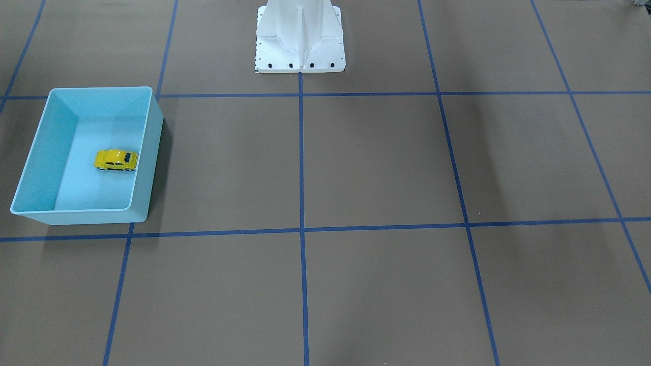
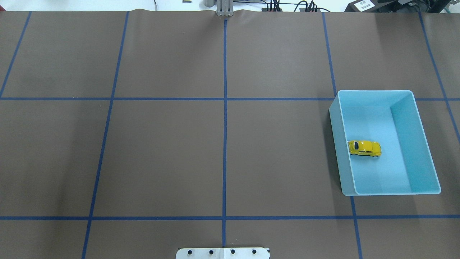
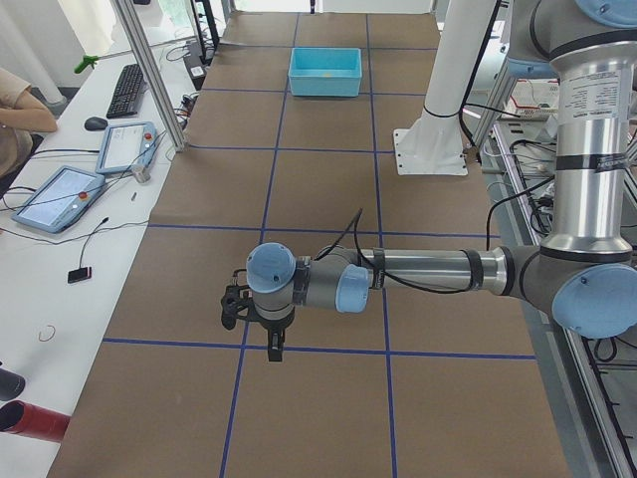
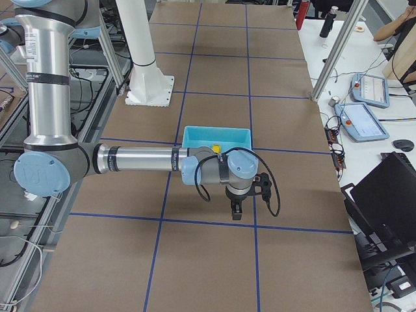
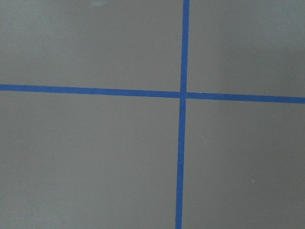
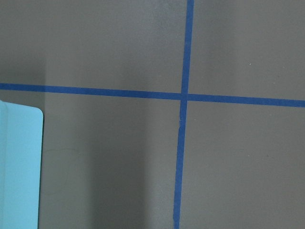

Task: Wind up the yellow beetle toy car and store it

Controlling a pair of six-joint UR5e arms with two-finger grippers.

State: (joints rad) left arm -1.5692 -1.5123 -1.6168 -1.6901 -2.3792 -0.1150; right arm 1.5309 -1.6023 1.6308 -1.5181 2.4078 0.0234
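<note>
- The left gripper (image 3: pixel 275 349) is seen pointing down over the taped brown table (image 3: pixel 318 418); whether its jaws are spread or pressed together cannot be told.
- The right gripper (image 4: pixel 236 209) is also pointed down, and its jaw state cannot be told.
- Near the right gripper a blue bin (image 2: pixel 409 144) is set.
- The yellow beetle toy car (image 2: pixel 364 148) is seated upright on the bin's floor, close to one long wall and well apart from the left gripper.

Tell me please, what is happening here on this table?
Nothing is being handled now. The yellow beetle toy car sits on its wheels inside the light blue bin, on the robot's right. The left gripper and right gripper hang over bare table, away from the car; whether they are open or shut cannot be told.
</note>
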